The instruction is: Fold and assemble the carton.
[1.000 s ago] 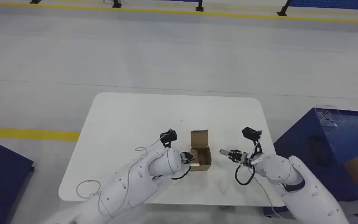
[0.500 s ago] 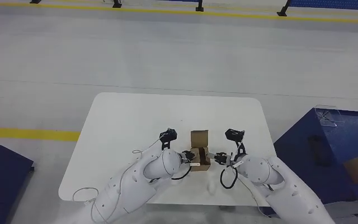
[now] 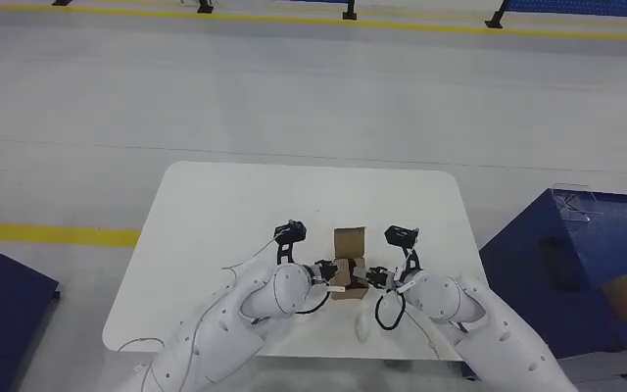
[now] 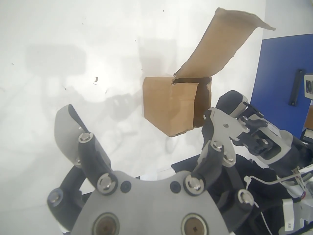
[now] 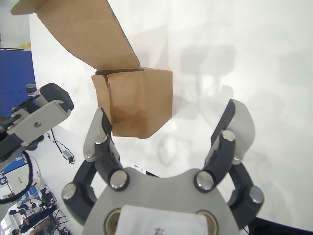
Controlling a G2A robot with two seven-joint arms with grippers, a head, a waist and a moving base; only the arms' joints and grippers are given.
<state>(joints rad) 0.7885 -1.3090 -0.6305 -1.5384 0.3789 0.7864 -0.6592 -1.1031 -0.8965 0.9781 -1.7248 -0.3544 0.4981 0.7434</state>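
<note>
Now that my right jaws have swung in, both pairs hang released either side of the box [image 4: 171, 106] at the front of the worktop [image 3: 245, 216], lid [image 5: 80, 25] up, so closing it's next

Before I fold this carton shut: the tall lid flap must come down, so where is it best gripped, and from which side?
Probably near the free top edge of the lid flap, pinched across the thin sheet from above. It stands up off the far wall of the carton, both faces bare and free.
</note>
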